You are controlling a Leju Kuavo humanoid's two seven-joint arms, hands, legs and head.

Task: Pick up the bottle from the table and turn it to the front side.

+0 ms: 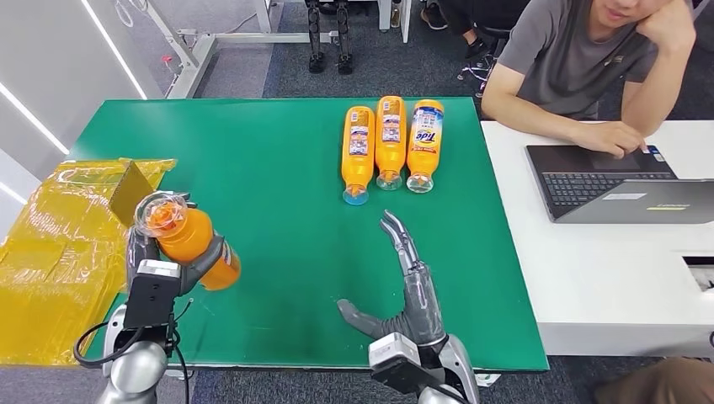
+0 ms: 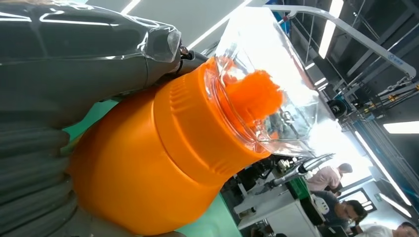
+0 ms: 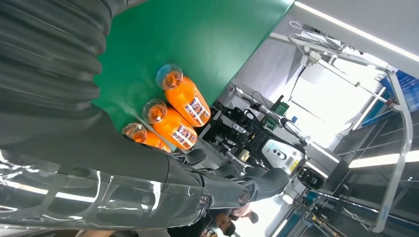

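My left hand [image 1: 160,268] grips an orange bottle [image 1: 187,237] with a clear cap, lifted above the green table [image 1: 278,194] near its left front corner, cap tilted up toward me. The left wrist view has the same orange bottle [image 2: 163,153] close up, with my left hand [image 2: 64,74] wrapped round its body. Three more orange bottles [image 1: 390,141] lie side by side at the table's far right, caps toward me; they also appear as orange bottles [image 3: 180,111] in the right wrist view. My right hand [image 1: 404,286] hovers over the table's front right, fingers spread, holding nothing.
A yellow plastic bag [image 1: 59,252] covers the table's left end. A white desk [image 1: 606,252] on the right carries a laptop [image 1: 619,187], with a person [image 1: 589,59] seated behind it. The green surface between my hands and the three bottles is bare.
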